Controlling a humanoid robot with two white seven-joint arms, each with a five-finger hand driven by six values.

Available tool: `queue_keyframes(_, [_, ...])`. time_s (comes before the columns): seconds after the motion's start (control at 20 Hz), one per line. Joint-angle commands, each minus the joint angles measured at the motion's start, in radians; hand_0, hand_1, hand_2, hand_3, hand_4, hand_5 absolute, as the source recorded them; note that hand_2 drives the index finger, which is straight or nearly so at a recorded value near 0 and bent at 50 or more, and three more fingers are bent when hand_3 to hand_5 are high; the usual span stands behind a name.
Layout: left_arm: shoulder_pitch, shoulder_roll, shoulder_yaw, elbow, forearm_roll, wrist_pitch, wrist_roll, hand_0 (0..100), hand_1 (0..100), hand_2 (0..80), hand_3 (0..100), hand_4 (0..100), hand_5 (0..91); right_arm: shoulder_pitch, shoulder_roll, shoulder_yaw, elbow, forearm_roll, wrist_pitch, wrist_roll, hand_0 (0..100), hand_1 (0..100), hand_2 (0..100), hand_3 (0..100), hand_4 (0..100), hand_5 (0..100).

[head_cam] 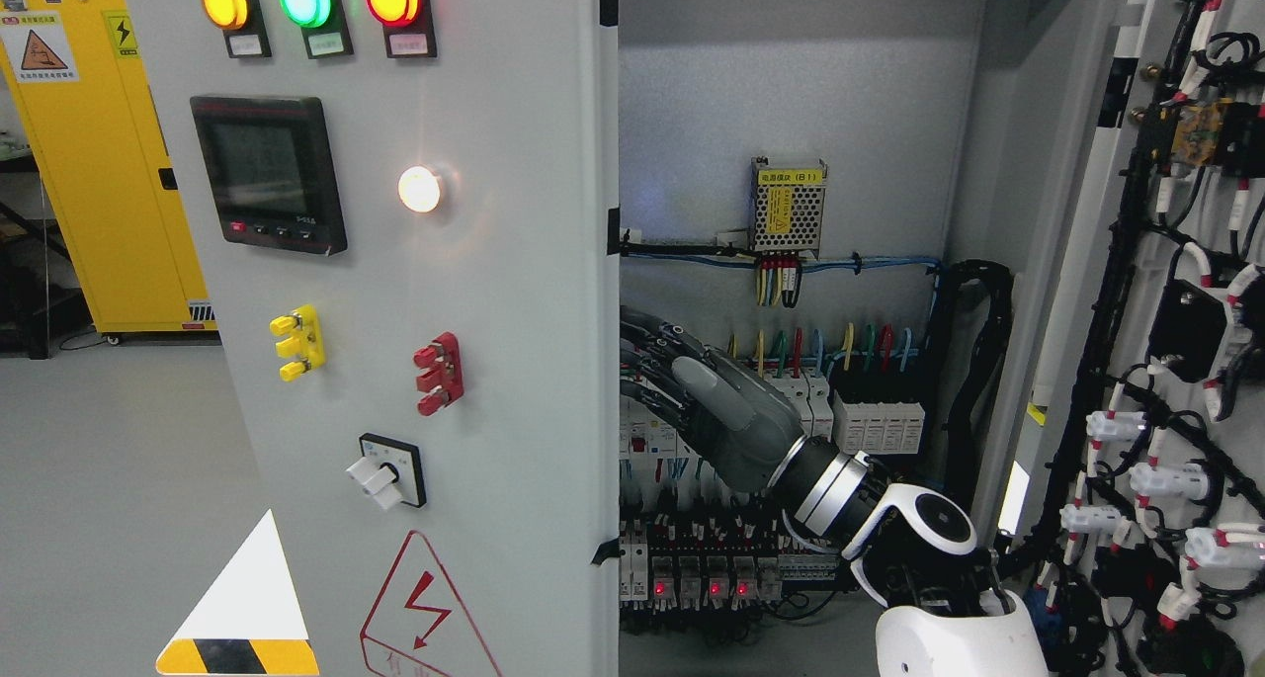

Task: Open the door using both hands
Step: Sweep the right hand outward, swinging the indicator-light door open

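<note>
So the right-hand door (1176, 341) is swung wide open at the frame's right, tall and upright, its wired inner face pointing back toward the cabinet interior (791, 262). The left door (415, 361) is ajar, facing the camera, lamps lit. The right hand (657, 371) reaches inside near the left door's edge, fingers extended, clamped on nothing I can see. Grey floor (109, 460), yellow cabinet (99, 163) behind.

cabinet interior (791, 94) open, breakers (870, 420) behind hand (692, 380)
</note>
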Motion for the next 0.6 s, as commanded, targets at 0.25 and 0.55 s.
queue_keyframes(0.25, [-0.002, -0.002, 0.001, 0.012, 0.000, 0.000, 0.001, 12, 56, 0.0, 0, 0, 0.0, 0.027, -0.009, 0.035, -0.070, -0.063, 0.019, 0.018, 0, 50, 4, 0, 0, 0])
queue_keyframes(0.55, [-0.002, -0.002, -0.001, 0.012, 0.000, 0.000, 0.001, 12, 56, 0.0, 0, 0, 0.0, 0.066, -0.006, 0.078, -0.107, -0.062, 0.066, 0.020, 0, 50, 4, 0, 0, 0])
